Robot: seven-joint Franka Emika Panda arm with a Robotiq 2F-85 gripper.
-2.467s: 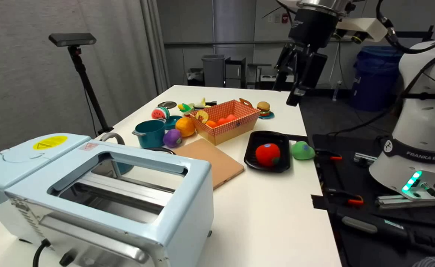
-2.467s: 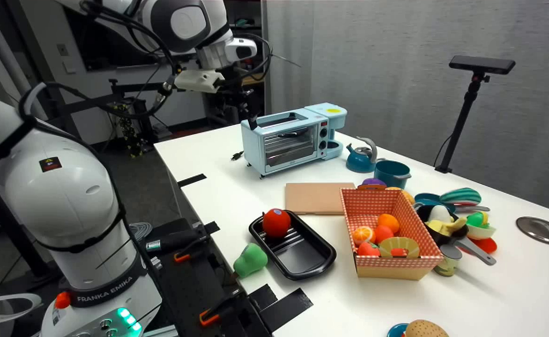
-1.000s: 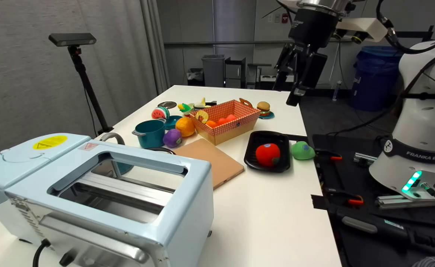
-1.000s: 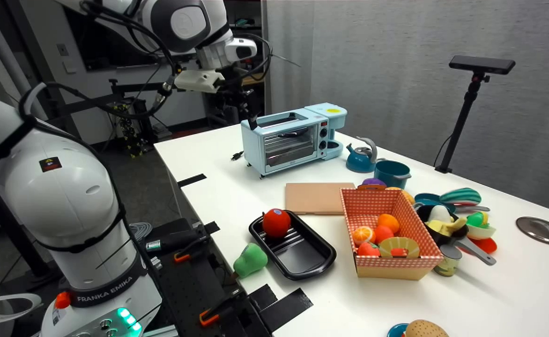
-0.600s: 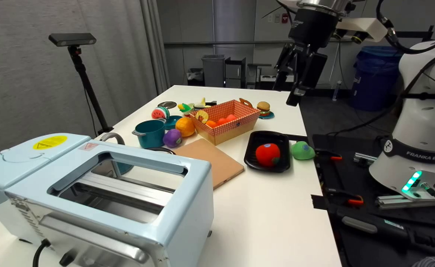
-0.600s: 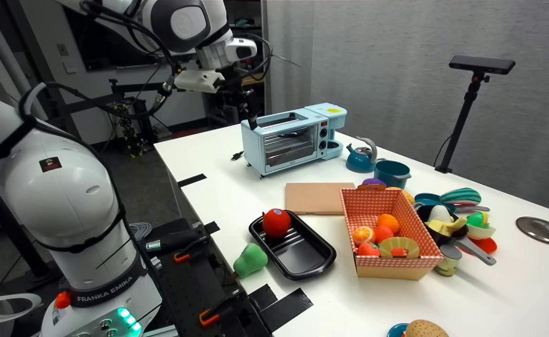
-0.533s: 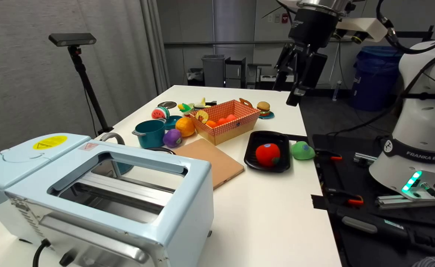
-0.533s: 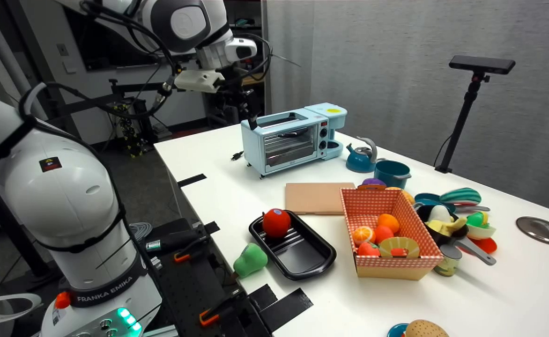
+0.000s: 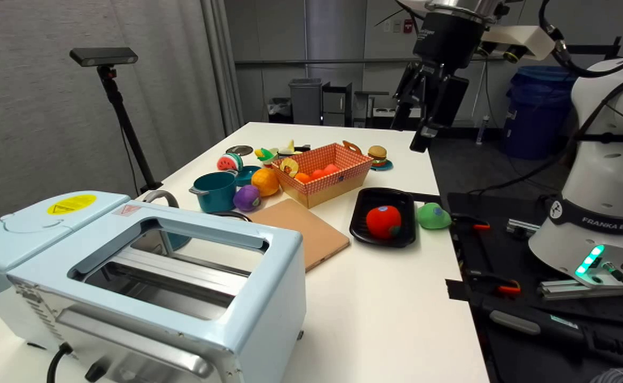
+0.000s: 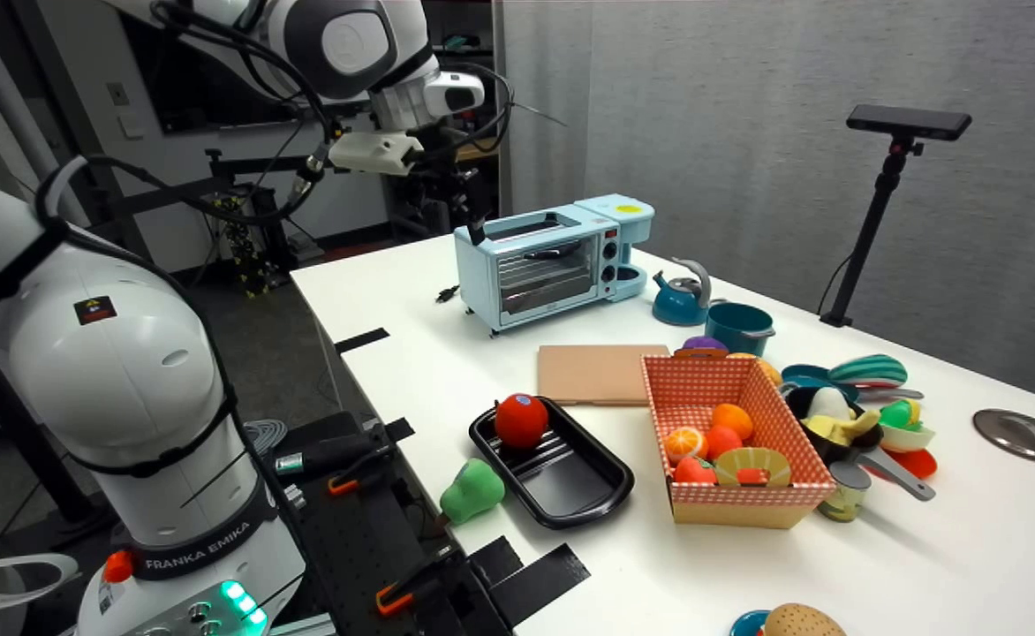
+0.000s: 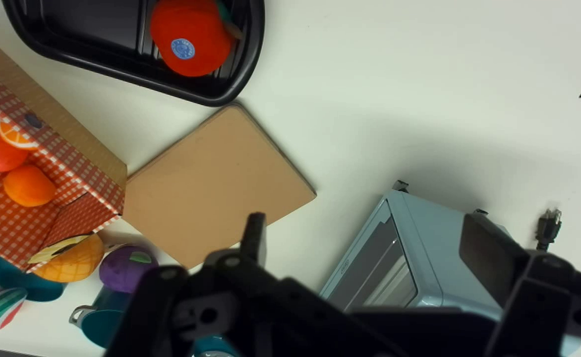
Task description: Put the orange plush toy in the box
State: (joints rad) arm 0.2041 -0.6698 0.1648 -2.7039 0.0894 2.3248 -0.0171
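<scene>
The orange plush toy [image 9: 383,222] is a round red-orange soft toy with a small green bit on one side. It sits in the black tray [image 9: 361,210] and also shows in an exterior view [image 10: 521,421] and at the top of the wrist view [image 11: 191,37]. The box [image 9: 335,191] is tan outside with red checks inside and holds several toy fruits. It also shows in an exterior view [image 10: 743,514] and at the left of the wrist view [image 11: 67,114]. My gripper [image 11: 370,238] is open and empty, high above the table, near the toaster oven and away from the toy.
A light-blue toaster oven [image 10: 544,265] stands below the gripper. A flat brown board [image 9: 303,229] lies between oven and box. A green toy [image 9: 432,216] lies beside the tray. Pot [image 9: 216,189], purple toy [image 9: 247,198] and orange-yellow toy [image 9: 265,182] stand by the box.
</scene>
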